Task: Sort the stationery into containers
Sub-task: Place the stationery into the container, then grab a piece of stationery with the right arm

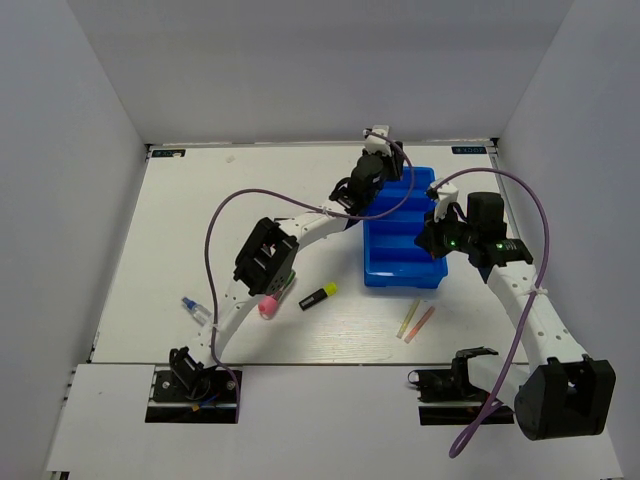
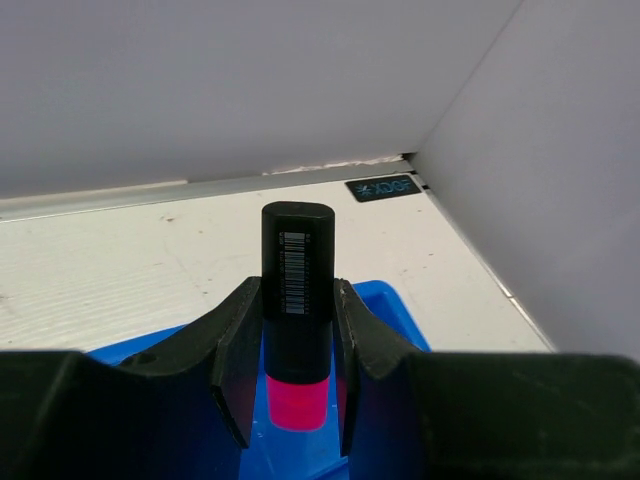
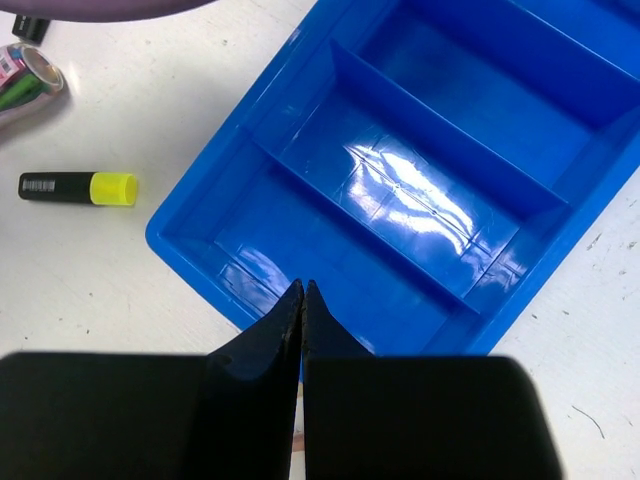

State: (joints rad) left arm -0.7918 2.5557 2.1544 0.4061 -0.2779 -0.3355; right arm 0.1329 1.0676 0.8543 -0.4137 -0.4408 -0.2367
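While my left hand point(image 2: 297, 300) grips a black highlighter point(image 2: 297, 250), pink cap point(image 2: 297, 405) pointing down, at the blue tray's point(image 1: 400, 281) 11 o'clock corner, my right hand point(image 3: 302, 292) hangs pinched together, holding nothing, over its 4 o'clock side. Pale grey walls point(image 1: 300, 70) box the scuffed white surface point(image 1: 200, 200). A yellow-capped highlighter point(image 1: 318, 296) lies at the tray's 7 o'clock, two thin pens point(image 1: 415, 322) at 6.

The blue tray point(image 1: 403, 273) lies open from above in its near compartments, but the left gripper point(image 2: 296, 340) with its pink-capped highlighter point(image 2: 297, 260) hangs over the tray's far left corner, the closed right gripper point(image 3: 302, 300) over its right side, and thin pens point(image 1: 411, 320) lie just in front.
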